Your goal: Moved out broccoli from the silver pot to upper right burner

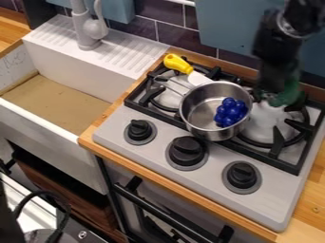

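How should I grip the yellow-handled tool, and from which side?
Best by its chunky yellow handle, probably from above, closing across its width: it lies clear of the silver pot, while the pale blade runs up to the pot's rim.

The pot point(195, 109) (grapes point(230, 112) inside) sits on the stove point(214, 163), right of the sink point(54, 137).

Super shiny, smooth metal on the pot point(200, 107) just beside the pincer point(277, 97), with glossy, plastic-looking grapes point(230, 112) inside. Kinda matt black grates point(275, 152) below the pincer, then smooth, satin-ish stovetop point(270, 201). Past the pot from the pincer, slick plastic-looking yellow handle point(176, 63). Well away from the pincer, smooth white sink point(105, 83) with rough, cardboard-ish bottom point(57, 104). Visible grain on the wooden counter point(92, 139), farther out from the pincer than the stovetop.
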Robot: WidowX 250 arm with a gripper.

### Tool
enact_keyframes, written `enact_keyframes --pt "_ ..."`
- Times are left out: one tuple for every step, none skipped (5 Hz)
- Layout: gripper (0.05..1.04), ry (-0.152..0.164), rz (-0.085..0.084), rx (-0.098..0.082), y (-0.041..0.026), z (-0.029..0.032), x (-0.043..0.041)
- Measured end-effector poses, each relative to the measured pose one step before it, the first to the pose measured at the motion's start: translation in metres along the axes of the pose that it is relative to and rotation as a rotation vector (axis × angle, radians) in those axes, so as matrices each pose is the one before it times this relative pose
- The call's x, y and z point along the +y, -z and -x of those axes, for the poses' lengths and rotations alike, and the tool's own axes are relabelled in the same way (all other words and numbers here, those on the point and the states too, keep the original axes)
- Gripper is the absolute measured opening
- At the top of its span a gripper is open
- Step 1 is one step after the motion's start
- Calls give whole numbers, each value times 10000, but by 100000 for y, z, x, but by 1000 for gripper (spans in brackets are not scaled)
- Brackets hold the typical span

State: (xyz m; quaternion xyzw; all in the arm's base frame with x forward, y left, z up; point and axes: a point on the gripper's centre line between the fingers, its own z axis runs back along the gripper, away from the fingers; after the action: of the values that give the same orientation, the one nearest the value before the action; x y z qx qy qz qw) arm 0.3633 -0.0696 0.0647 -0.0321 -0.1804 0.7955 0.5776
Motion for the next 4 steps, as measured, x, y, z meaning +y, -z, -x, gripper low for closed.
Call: enact_keyframes --pt "288 106 80 -252 292 715 116" --pt "288 142 -83 -348 305 -86 76" --pt "288 17 -290 -295 272 -224 319" --pt "288 40 -249 -351 379 -44 178"
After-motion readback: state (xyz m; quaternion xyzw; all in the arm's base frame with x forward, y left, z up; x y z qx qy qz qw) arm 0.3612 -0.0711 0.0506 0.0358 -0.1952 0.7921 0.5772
